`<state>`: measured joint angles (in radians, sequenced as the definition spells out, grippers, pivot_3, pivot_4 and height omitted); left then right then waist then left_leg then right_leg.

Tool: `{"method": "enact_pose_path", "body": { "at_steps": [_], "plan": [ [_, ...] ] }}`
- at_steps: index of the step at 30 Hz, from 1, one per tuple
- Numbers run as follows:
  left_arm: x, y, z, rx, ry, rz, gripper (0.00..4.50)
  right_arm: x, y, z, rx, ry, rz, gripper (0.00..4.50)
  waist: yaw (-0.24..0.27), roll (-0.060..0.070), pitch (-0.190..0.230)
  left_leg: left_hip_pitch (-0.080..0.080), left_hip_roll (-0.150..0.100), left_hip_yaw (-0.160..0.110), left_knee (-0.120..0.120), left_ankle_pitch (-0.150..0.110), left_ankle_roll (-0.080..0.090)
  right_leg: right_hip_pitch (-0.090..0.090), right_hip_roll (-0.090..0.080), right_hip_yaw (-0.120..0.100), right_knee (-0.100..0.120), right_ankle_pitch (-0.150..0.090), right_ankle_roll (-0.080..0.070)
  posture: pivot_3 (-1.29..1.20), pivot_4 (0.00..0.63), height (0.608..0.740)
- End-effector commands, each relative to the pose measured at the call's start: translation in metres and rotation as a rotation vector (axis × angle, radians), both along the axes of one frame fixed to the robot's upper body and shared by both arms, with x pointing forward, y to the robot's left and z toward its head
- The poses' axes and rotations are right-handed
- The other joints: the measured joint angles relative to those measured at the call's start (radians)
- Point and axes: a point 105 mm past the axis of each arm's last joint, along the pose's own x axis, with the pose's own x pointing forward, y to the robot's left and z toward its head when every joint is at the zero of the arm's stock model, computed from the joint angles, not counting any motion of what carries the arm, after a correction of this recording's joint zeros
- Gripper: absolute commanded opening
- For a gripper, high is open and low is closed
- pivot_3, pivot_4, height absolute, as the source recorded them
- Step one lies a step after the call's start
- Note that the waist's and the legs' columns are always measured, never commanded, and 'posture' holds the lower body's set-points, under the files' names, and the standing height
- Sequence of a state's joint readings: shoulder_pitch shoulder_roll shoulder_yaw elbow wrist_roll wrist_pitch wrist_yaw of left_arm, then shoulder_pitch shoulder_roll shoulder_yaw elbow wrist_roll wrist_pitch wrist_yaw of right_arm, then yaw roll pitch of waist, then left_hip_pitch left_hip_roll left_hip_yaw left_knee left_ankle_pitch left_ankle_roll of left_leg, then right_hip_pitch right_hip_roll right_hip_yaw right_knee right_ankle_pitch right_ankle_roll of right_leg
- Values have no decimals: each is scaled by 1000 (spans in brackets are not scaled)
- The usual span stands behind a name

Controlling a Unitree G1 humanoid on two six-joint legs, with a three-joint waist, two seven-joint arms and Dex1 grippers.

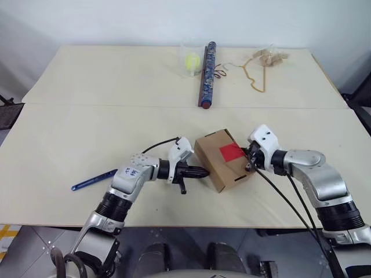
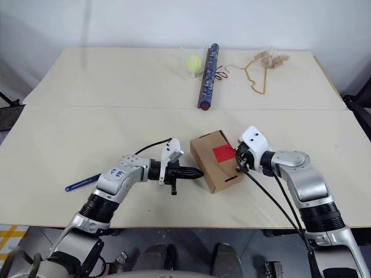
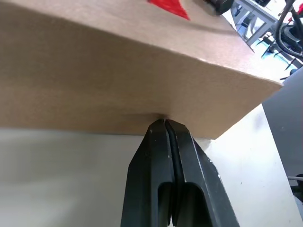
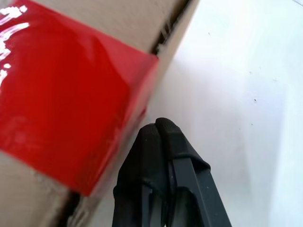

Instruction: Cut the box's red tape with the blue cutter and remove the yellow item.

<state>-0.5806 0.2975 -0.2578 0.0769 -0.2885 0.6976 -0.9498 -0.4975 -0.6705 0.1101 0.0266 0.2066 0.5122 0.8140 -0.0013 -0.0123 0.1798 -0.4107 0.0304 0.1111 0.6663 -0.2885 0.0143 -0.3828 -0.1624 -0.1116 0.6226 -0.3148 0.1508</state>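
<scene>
Left eye view: box (image 1: pixel 223 160) sits lower centre of frame on the pale table (image 1: pixel 87 127), red tape (image 1: pixel 232 152) square on its top, still whole. Left gripper (image 1: pixel 204 172) comes in from the left, fingers pressed together, tip at the box's left side wall. Right gripper (image 1: pixel 250 159) at the box's right edge beside the tape, jaws closed, nothing held. Blue cutter (image 1: pixel 94 180) lies alone on the table at lower left, well apart from both grippers. Upper centre: long dark patterned tube (image 1: pixel 207 73), clear container (image 1: pixel 191 58) with a small yellow-green ball just left of it, tan cord and clips (image 1: pixel 264 63) to the upper right.

Left wrist view: adds contact detail, closed fingers (image 3: pixel 156 179) touching the plain cardboard side just above the bottom edge; corner of tape at frame top.

Right wrist view: closed fingers (image 4: pixel 184 170) right at the tape's edge, where tape folds over the box edge; glossy tape surface unbroken. Whether they touch, cannot tell.
</scene>
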Motion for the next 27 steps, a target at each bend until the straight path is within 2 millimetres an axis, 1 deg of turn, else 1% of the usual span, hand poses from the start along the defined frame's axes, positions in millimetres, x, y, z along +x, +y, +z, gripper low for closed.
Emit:
{"method": "enact_pose_path", "body": {
  "at_steps": [1, 3, 7, 8, 9, 10, 11, 12, 13, 14, 15, 17, 19, 20, 21, 22, 23, 24, 27],
  "plan": [
    [-2, 0, 10, -10, -67, -3, 15, 6, -2, 11, -22, -76, 23, 0, 0, 0, 0, 0, 0, 0, 0, 0, 0, 0, 0, 0, 0, 0, 0, 0, 150, 740],
    [2, 6, 13, 19, -135, 11, 15, 9, -7, 16, -24, -98, 13, 0, 0, 0, 0, 0, 0, 0, 0, 0, 0, 0, 0, 0, 0, 0, 0, 0, 150, 740],
    [6, 23, 32, 14, -279, 23, 15, 6, -17, 34, -14, -157, 7, 0, 0, 0, 0, 0, 0, 0, 0, 0, 0, 0, 0, 0, 0, 0, 0, 0, 150, 740],
    [6, 30, 42, -4, -336, 19, 15, 3, -22, 41, -1, -175, 3, 0, 0, 0, 0, 0, 0, -1, 0, 0, 0, 0, 0, 0, 0, 0, 0, 0, 150, 740],
    [7, 41, 54, -26, -387, 30, 15, -1, -28, 49, 19, -194, 0, 0, 1, 0, 0, 0, 0, -1, 0, 0, 0, 0, 0, 0, 0, 0, 0, 0, 150, 740],
    [5, 53, 71, -74, -457, 29, 2, -7, -38, 55, 32, -204, -8, 181, 3, 0, 0, 0, 0, -1, 0, 0, 0, 0, 0, 0, -1, 0, 0, 0, 150, 740],
    [3, 62, 82, -105, -507, 27, 0, -12, -44, 59, 40, -210, -13, 380, 4, 0, 0, 0, 0, -1, -1, 0, 0, 0, 0, -1, -1, 0, 0, 0, 150, 740],
    [2, 77, 92, -138, -508, 53, 186, -21, -47, 63, 51, -227, 23, 543, 4, 0, 0, 0, 1, -2, -1, 0, 0, 0, 0, -1, -1, 0, 0, 0, 150, 740],
    [1, 92, 95, -134, -514, 77, 405, -30, -47, 64, 63, -233, 74, 844, 4, 0, 0, 0, 1, -2, -1, 0, 0, 0, 0, -2, -1, 0, 0, 0, 150, 740],
    [0, 103, 97, -125, -511, 94, 634, -37, -46, 65, 70, -238, 113, 1189, 3, 0, 0, 0, 1, -2, -1, 0, 0, 1, 0, -2, -2, 0, 0, 0, 150, 740],
    [-3, 120, 93, -89, -510, 123, 864, -46, -46, 68, 110, -255, 152, 1485, 0, 0, 0, 1, 1, -2, -2, 0, 0, 3, 0, -3, -3, 0, 0, 0, 150, 740],
    [-9, 152, 86, -53, -486, 193, 1514, -60, -47, 72, 192, -270, 195, 2228, -6, 0, 0, 6, 1, -2, -3, -1, 0, 6, 0, -2, -4, 0, 0, 0, 150, 740],
    [-11, 184, 88, -28, -586, 290, 2116, -74, -46, 69, 215, -271, 236, 2880, -8, 1, 0, 7, 1, -4, -3, -1, 0, 6, 0, -1, -3, 0, 0, 0, 150, 740],
    [-15, 214, 81, 37, -587, 375, 2401, -87, -37, 69, 233, -283, 294, 3227, -6, 1, 0, 7, 1, -5, -3, -2, 0, 6, -1, -1, -3, 0, 0, 0, 150, 740],
    [-20, 233, 77, 85, -584, 427, 2734, -96, -30, 68, 246, -291, 334, 3594, -7, 1, 0, 7, 2, -5, -3, -2, 1, 5, -1, -1, -3, 0, 0, 0, 150, 740],
    [-27, 258, 72, 128, -554, 493, 3039, -108, -20, 69, 246, -316, 389, 3919, -7, 1, 0, 7, 3, -6, -3, -2, 0, 5, 0, -1, -3, 0, 0, 0, 150, 740],
    [-32, 273, 70, 152, -534, 531, 3346, -115, -14, 70, 245, -335, 421, 4290, -9, 1, 0, 7, 3, -6, -3, -2, 0, 5, 0, -1, -2, 0, 0, 0, 150, 740],
    [-42, 297, 63, 188, -477, 593, 3663, -125, -4, 73, 273, -351, 464, 4500, -10, 1, 0, 7, 3, -6, -4, -3, -1, 4, 0, -1, -2, 0, -1, 0, 150, 740],
    [-66, 340, 51, 246, -359, 695, 4491, -144, 14, 75, 334, -336, 538, 4500, -8, 2, 1, 7, 5, -6, -4, -5, 1, 4, -2, -2, -2, 0, -1, 0, 150, 740]
  ]
}}
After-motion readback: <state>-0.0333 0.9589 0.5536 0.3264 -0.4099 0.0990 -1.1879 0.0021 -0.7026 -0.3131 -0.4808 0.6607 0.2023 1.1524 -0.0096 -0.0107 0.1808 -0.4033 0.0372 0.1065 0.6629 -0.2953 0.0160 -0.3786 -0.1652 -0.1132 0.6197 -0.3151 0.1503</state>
